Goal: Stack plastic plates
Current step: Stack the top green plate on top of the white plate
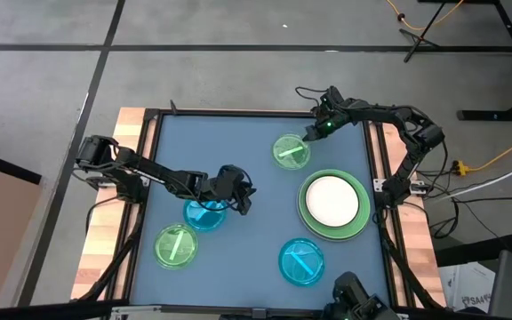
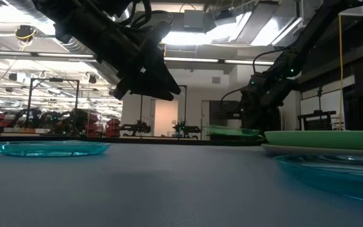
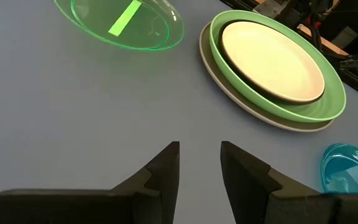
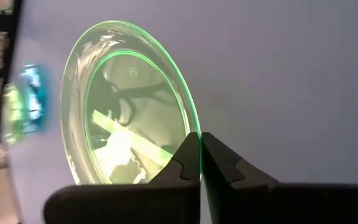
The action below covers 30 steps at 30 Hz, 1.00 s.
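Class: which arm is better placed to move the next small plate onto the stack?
Right, probably: the right gripper already pinches the small green plate's rim beside the stack; the left gripper holds nothing.

Grey plate (image 3: 253,109): only a thin rim visible beneath the light green plate (image 3: 334,99). Black plate: a dark edge under the white plate (image 3: 269,59), otherwise covered. Blue plate (image 3: 347,169) cut off at the left wrist view's edge. Left tool (image 1: 243,197) overlaps the other blue plate (image 1: 204,216) from above; it is not touching it.
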### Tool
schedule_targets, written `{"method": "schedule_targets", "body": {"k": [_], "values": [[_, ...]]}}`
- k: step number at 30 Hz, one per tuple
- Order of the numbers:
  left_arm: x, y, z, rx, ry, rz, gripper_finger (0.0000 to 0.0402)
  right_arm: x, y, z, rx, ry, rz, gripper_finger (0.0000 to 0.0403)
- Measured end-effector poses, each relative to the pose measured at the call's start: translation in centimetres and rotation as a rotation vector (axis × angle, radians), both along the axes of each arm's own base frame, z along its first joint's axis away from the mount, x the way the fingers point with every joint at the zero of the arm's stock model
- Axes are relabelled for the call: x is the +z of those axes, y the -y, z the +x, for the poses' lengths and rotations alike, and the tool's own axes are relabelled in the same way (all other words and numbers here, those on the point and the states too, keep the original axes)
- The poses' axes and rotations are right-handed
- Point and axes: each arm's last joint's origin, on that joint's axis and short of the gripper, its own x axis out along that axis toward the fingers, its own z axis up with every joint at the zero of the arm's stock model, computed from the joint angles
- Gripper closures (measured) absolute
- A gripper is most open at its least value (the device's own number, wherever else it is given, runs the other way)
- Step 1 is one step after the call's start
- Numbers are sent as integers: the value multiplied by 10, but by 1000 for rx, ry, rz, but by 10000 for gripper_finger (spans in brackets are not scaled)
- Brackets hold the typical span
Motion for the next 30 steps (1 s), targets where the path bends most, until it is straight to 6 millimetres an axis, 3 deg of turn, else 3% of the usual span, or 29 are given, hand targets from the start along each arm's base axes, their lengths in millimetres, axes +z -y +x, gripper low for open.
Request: {"method": "schedule_targets", "body": {"k": [15, 24, 30], "values": [[0, 0, 0, 0, 0, 0, 292, 6, -15, -1, 216, 293, 229, 403], [0, 0, 0, 0, 0, 0, 292, 2, -39, -20, 334, 158, 289, 403], [0, 0, 0, 0, 0, 0, 292, 11, -55, -33, 440, 29, 272, 403]]}}
